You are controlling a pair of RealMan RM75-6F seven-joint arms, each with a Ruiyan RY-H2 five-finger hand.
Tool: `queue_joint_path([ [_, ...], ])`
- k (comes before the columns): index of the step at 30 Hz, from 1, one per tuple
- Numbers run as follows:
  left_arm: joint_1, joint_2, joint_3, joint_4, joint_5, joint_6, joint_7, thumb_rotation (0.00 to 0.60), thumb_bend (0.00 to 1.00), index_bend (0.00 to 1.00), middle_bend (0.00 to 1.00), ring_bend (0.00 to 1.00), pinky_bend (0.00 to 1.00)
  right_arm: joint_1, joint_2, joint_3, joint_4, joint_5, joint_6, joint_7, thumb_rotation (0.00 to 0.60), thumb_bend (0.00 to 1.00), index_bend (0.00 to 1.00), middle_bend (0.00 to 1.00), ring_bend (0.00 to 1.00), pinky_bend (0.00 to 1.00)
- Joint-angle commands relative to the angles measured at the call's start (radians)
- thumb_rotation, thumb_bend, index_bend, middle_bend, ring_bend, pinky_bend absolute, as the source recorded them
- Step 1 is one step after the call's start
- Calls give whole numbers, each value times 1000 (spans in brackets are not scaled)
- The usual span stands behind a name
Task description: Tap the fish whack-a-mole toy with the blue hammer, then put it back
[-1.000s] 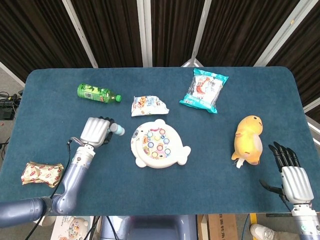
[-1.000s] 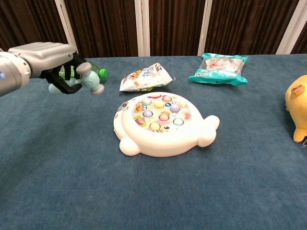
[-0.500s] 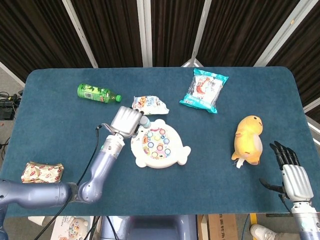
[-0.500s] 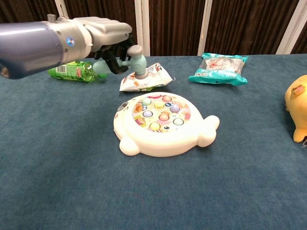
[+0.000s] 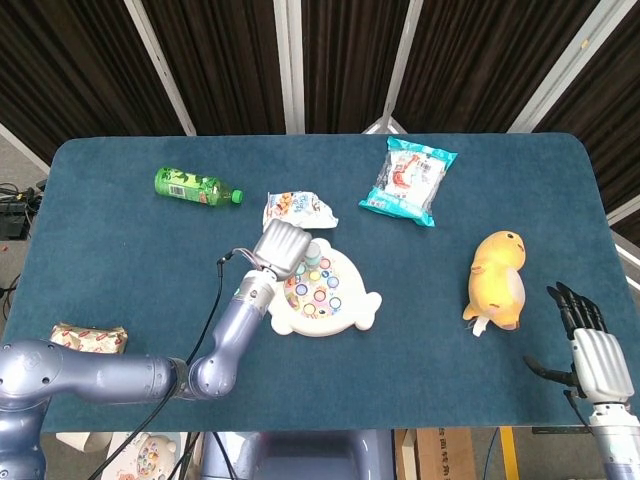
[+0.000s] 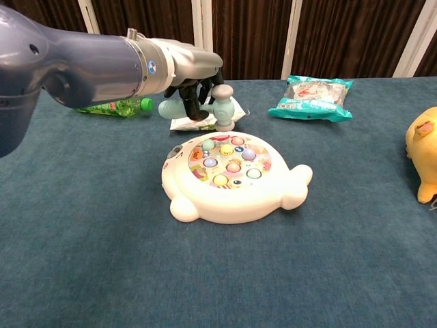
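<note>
The white fish-shaped whack-a-mole toy lies mid-table with coloured buttons on top. My left hand grips the pale blue hammer by its handle. The hammer head hangs just above the far buttons of the toy, not touching them. My right hand is at the table's right front edge, fingers spread and holding nothing; the chest view does not show it.
A green bottle lies far left. A snack pack sits just behind the toy, a teal packet further back right. A yellow plush lies to the right, a wrapped snack front left.
My left hand has carried the hammer rightward from the table's left side to above the toy's far edge. The right hand has barely moved.
</note>
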Motion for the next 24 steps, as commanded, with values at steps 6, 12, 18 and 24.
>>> queue_joint_path([
  [6,-21,20,39,1,-45,-11,-20,600,720,668,544,489,670,-2,-1,-1,-1,-4,5,-6,600,188,0,0,0,0],
  [12,-28,11,76,20,-42,-18,-47,600,720,668,544,489,670,-1,-2,1,-1,-2,1,-5,600,188,0,0,0,0],
  [18,-37,4,97,37,-35,-18,-61,600,720,668,544,489,670,0,-3,1,1,-2,-1,-5,600,188,0,0,0,0],
  [24,-42,6,119,52,-38,-19,-71,600,720,668,545,489,670,0,-3,1,1,-2,-2,-5,600,188,0,0,0,0],
])
